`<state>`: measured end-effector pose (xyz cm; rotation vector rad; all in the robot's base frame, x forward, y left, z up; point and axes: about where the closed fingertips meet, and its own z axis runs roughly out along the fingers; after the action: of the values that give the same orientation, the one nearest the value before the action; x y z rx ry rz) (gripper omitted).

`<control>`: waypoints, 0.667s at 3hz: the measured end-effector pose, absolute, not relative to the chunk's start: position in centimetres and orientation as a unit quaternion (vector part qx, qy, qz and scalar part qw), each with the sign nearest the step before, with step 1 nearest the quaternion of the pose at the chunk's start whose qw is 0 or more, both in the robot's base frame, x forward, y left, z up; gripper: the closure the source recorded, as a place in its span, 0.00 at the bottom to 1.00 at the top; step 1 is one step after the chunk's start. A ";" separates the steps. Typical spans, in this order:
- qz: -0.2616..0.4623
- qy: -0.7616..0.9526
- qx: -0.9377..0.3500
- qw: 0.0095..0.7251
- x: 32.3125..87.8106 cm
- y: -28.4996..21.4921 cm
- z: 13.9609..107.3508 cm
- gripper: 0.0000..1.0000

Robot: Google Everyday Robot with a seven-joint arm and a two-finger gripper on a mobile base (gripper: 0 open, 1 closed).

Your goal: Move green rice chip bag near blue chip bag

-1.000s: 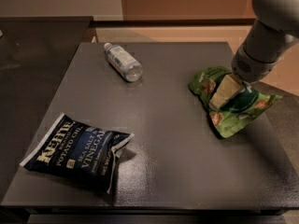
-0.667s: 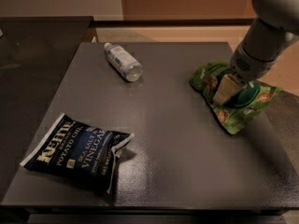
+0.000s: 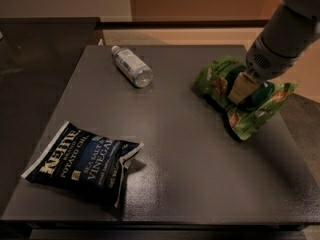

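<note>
The green rice chip bag [image 3: 248, 120] is at the right side of the dark table [image 3: 190, 179], crumpled and pinched at its middle. My gripper [image 3: 241, 89] reaches down from the upper right and is shut on the bag's middle, with one tan finger [image 3: 239, 86] showing against the dark green label. The bag's ends stick out to either side and it seems slightly raised. The blue chip bag [image 3: 80, 161] lies flat at the front left of the table, far from the green bag.
A clear plastic water bottle [image 3: 131, 65] lies on its side at the back left of the table. A darker counter [image 3: 40, 59] adjoins the table on the left. The table's right edge is close to the green bag.
The gripper and the green bag have shifted slightly up and to the left together, and the bag looks more bunched. The blue bag and the bottle have not moved.
</note>
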<state>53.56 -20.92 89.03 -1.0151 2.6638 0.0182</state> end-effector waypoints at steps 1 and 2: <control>0.031 0.902 -0.393 0.174 52.9 -18.4 91.4 1.00; 0.080 0.868 -0.448 0.198 51.7 -14.4 93.5 1.00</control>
<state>51.69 -14.42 93.49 -1.2537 2.4284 0.2236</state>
